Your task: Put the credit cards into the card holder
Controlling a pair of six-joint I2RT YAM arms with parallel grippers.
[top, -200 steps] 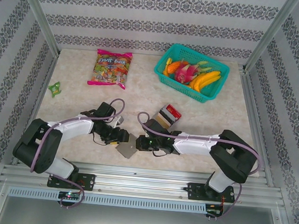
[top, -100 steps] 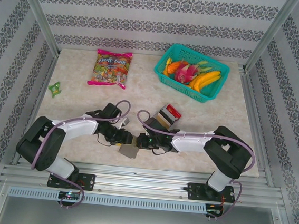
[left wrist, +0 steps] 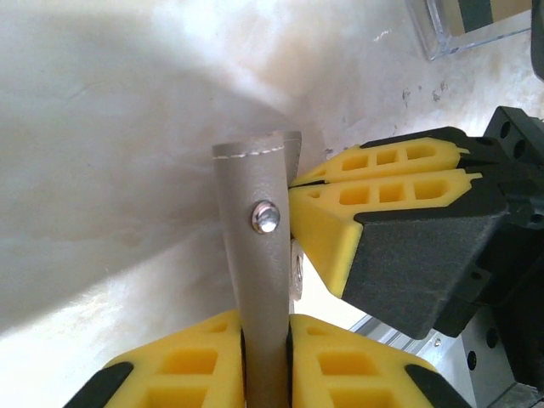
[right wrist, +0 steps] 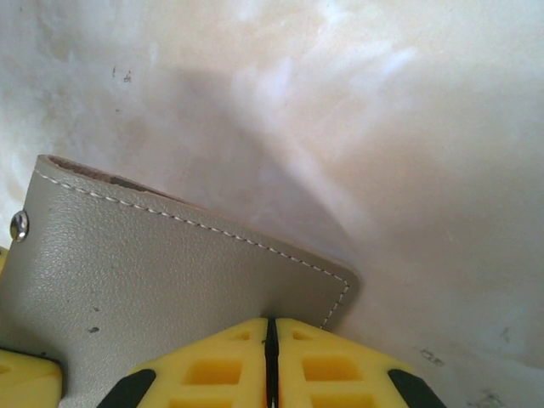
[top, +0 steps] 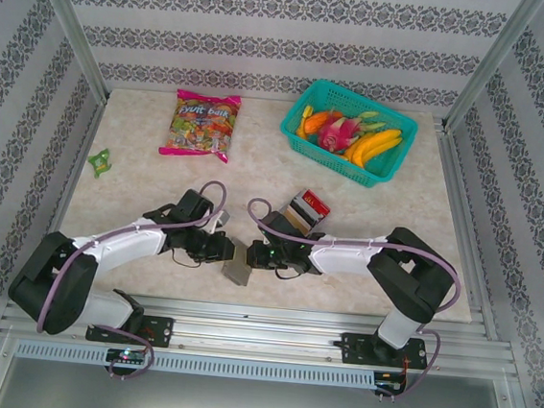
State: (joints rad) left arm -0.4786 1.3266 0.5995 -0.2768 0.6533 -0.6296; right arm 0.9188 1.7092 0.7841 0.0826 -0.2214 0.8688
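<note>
Pinching the gray card holder from opposite sides, the two arms meet over the near middle of the table. The left gripper has its yellow fingers clamped on the holder's lower edge. In the left wrist view the holder therefore stands edge-on, its long axis running straight away from those fingers, with a snap stud on its side. The right gripper comes in from the right with its fingers pressed together at the holder's edge, apparently nipping one thin leaf. Whether it grips the whole fold cannot be told. The holder looks folded shut, its stitched face broad in the right wrist view. The credit cards sit as a small stack on the far right of the holder, apart from it, just beyond the right arm and nearer that arm than the left. The next move probably calls for parting the leaves, since the pocket has to open toward the cards before any can go in.
</note>
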